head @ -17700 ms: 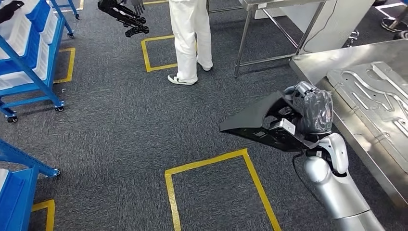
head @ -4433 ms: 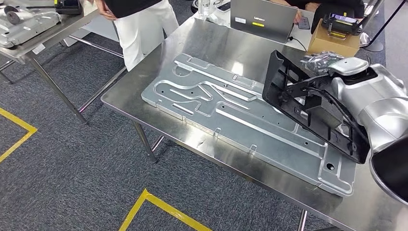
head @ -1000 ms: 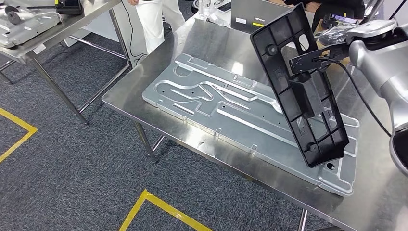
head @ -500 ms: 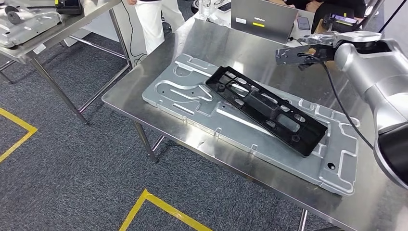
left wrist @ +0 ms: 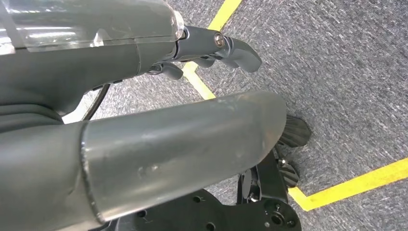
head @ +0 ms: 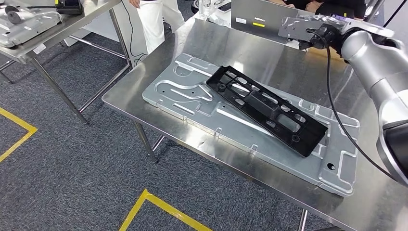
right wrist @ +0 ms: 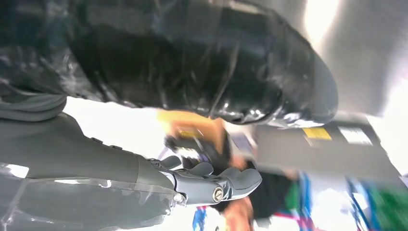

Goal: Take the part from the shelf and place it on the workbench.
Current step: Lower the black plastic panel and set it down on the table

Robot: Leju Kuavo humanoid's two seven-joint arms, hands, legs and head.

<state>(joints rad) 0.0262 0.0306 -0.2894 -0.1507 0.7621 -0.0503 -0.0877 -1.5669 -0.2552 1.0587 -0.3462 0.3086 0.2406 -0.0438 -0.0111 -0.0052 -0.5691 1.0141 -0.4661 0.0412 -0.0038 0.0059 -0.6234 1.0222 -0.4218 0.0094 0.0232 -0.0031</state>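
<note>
Right hand (head: 308, 30) empty, above part (head: 267, 109)

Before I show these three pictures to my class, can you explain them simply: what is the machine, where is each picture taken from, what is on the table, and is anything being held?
The machine is a humanoid robot with silver arms. The wide picture looks down from its head. On the steel workbench lies a silver metal plate, and the black part rests flat on it. The right hand is raised beyond the part, near a laptop, holding nothing. The other two pictures come from cameras at the wrists. The left wrist view shows the left hand hanging over carpet with yellow floor tape, also holding nothing. The right wrist view is blurred.
</note>
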